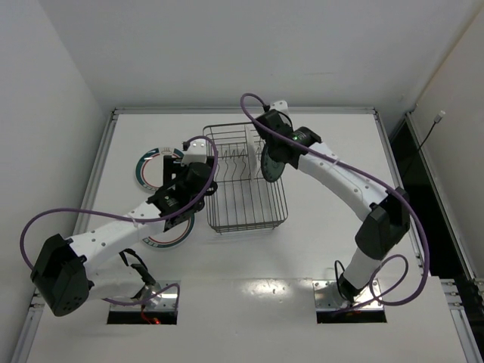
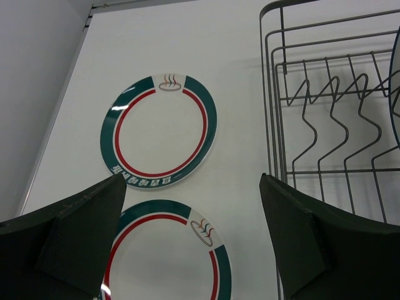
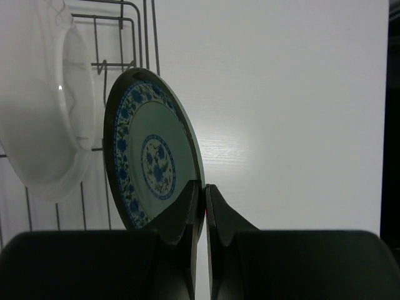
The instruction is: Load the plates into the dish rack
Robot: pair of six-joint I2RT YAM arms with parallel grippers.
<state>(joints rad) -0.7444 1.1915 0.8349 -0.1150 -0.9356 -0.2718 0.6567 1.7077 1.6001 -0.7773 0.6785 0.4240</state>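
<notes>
Right gripper [image 3: 203,187] pinches the rim of a small teal floral plate [image 3: 153,159] upright over the dark wire dish rack [image 1: 249,226], a thin hold that might let it pivot past the prongs [image 2: 331,119]; left gripper [image 2: 192,181] hangs open above two green-banded white plates [image 2: 159,131].

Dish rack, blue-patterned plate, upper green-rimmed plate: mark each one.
dish rack [image 1: 249,200], top external view, bare wire floor.
blue-patterned plate [image 3: 157,165], right wrist view, centre motif.
upper green-rimmed plate [image 2: 159,131], left wrist view, white centre.
</notes>
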